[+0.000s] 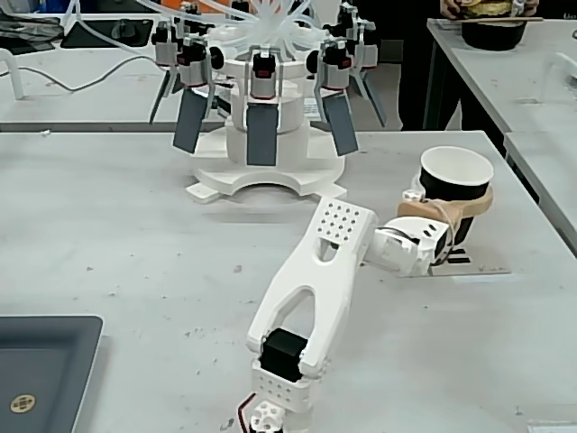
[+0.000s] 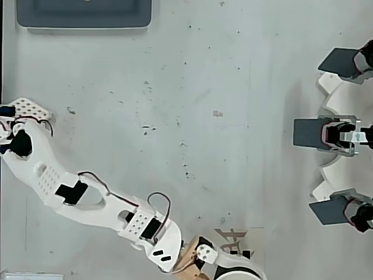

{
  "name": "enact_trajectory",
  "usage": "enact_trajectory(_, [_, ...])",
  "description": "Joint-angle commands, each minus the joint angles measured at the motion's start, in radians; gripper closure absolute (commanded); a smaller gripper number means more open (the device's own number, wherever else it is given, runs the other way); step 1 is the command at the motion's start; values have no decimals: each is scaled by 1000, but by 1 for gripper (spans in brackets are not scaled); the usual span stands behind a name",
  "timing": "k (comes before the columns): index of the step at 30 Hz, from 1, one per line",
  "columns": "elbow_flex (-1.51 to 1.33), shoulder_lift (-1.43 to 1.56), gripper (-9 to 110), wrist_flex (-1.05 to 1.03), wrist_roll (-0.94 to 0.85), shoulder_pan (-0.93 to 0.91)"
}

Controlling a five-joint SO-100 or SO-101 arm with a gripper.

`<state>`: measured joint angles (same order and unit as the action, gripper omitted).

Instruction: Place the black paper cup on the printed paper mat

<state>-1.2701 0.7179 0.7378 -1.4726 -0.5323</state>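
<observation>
The black paper cup is upright at the right of the table in the fixed view, its white inside showing. My gripper is shut on it, one tan and one white finger wrapped around its middle. The printed paper mat lies flat right under and in front of the cup; whether the cup's base touches it cannot be told. In the overhead view the cup is cut off by the bottom edge, with the mat and its dark printed character just above it and one tan finger to the cup's left.
A white fixture with several grey paddles stands at the back centre, on the right edge in the overhead view. A dark grey tray sits at the front left. The table's right edge runs close to the cup.
</observation>
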Motion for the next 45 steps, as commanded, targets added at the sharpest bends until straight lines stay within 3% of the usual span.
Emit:
enact_trajectory(1, [69, -2, 88, -2, 9, -18])
enact_trajectory(14, [92, -75, 87, 15, 12, -18])
enact_trajectory(35, [-6, 14, 50, 11, 5, -60])
enact_trajectory(45, [-169, 170, 44, 21, 3, -106])
